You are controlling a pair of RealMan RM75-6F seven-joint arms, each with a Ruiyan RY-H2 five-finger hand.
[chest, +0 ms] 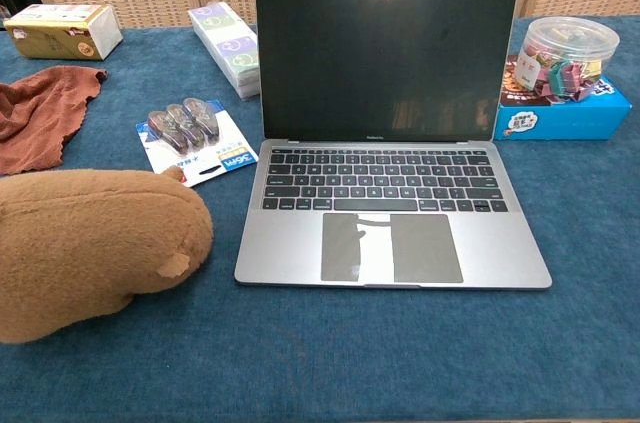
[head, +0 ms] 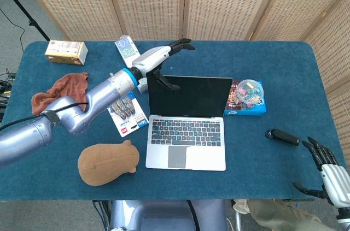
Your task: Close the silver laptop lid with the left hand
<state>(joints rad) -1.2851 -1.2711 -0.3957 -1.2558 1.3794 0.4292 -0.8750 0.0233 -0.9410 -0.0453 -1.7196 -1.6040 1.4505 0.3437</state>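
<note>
The silver laptop (head: 186,132) stands open at mid-table, its dark screen (chest: 387,48) upright and facing me. My left hand (head: 158,59) hovers just behind the lid's top left corner with fingers spread and nothing in it; the thumb hangs down near the lid's edge. The chest view does not show this hand. My right hand (head: 328,173) hovers open at the table's near right corner, far from the laptop.
A brown plush toy (head: 105,163) lies left of the laptop, beside a blister pack (head: 127,112). A long white box (head: 132,61), a small carton (head: 65,51) and a red cloth (head: 60,90) lie at back left. A candy tub on a blue box (head: 249,97) and a black remote (head: 282,137) lie right.
</note>
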